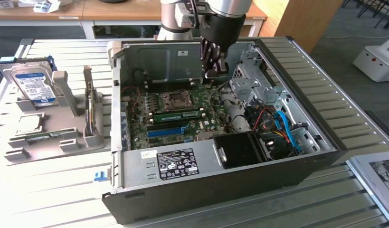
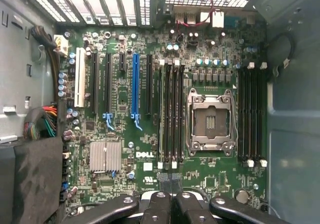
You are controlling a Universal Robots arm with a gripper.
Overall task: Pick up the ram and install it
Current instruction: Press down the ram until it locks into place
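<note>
The ram (image 1: 177,115) is a long green stick with a white sticker, seated on edge in a slot beside the CPU socket (image 1: 175,99) on the motherboard (image 1: 201,126). In the wrist view the ram (image 2: 161,116) shows edge-on as a pale strip in the outermost of the black slots next to the socket (image 2: 210,119). My gripper (image 1: 214,72) hangs inside the open case, above the board's far side and clear of the ram. Its black fingers (image 2: 159,204) are pressed together with nothing between them, so the gripper (image 2: 170,198) is shut.
The open black PC case (image 1: 213,190) lies on a slatted table. A blue expansion slot (image 2: 135,83), a heatsink (image 2: 105,156) and cable bundles (image 1: 279,126) surround the board. A grey holder (image 1: 55,137) with a hard drive (image 1: 33,85) stands at the exterior view's left.
</note>
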